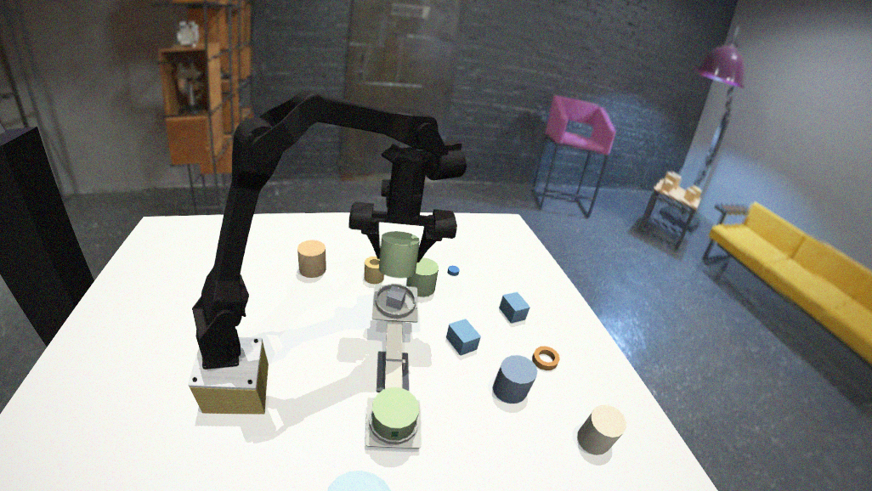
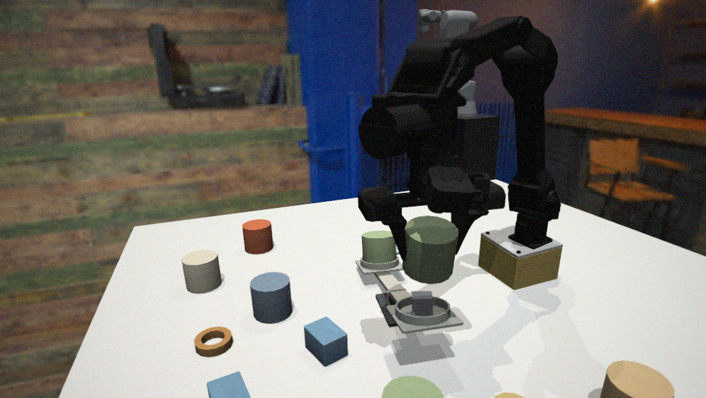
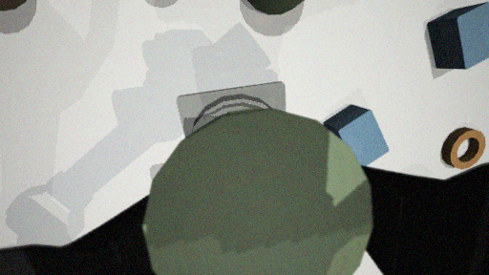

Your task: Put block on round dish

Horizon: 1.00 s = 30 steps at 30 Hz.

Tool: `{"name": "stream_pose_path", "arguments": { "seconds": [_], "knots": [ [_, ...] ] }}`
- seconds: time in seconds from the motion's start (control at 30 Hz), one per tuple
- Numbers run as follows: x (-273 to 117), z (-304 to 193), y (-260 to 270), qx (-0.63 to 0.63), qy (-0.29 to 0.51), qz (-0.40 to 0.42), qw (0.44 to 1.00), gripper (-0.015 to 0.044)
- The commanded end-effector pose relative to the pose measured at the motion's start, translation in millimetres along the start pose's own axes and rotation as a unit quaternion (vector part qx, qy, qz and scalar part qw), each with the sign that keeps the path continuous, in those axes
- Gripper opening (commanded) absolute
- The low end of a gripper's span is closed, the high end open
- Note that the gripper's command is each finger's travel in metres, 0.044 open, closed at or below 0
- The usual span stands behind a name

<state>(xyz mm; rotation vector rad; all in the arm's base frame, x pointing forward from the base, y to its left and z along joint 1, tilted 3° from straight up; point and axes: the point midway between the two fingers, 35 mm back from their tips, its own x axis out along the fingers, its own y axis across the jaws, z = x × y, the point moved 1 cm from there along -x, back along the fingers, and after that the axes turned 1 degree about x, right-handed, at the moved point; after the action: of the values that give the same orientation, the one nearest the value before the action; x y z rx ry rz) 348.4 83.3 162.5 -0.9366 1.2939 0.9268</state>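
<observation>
One cup [image 1: 399, 252] between the jaws

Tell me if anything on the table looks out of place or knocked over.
Nothing looks knocked over. The gripper holds one green cup upright in the air, and the grey block sits uncovered on the balance pad.

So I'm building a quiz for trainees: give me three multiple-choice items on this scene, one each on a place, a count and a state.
1. Where is the grey block?
A. on the balance pad, inside its ring
B. on the round dish
C. beside the orange ring

2. How many blue cubes show in the top view?
A. one
B. two
C. four

3. The pincer is
A. open, holding nothing
B. shut on the block
C. shut on the lifted cup

A: the block sits exposed within the ring.
B: two cubes lie right of the balance.
C: the cup hangs between the fingers, above the table.
</observation>
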Motion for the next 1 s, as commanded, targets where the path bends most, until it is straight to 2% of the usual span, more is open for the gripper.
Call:
{"name": "stream_pose_path", "arguments": {
  "seconds": [0.0,0.67,0.97],
  "knots": [
    [-0.1,0.1,-0.1,0.000,-0.001,-0.001,1.000,0.0000],
    [0.5,0.8,0.5,0.000,-0.001,-0.001,1.000,0.0000],
    [32.2,34.2,37.5,-0.001,-0.003,-0.001,1.000,0.0000]
  ]
}}
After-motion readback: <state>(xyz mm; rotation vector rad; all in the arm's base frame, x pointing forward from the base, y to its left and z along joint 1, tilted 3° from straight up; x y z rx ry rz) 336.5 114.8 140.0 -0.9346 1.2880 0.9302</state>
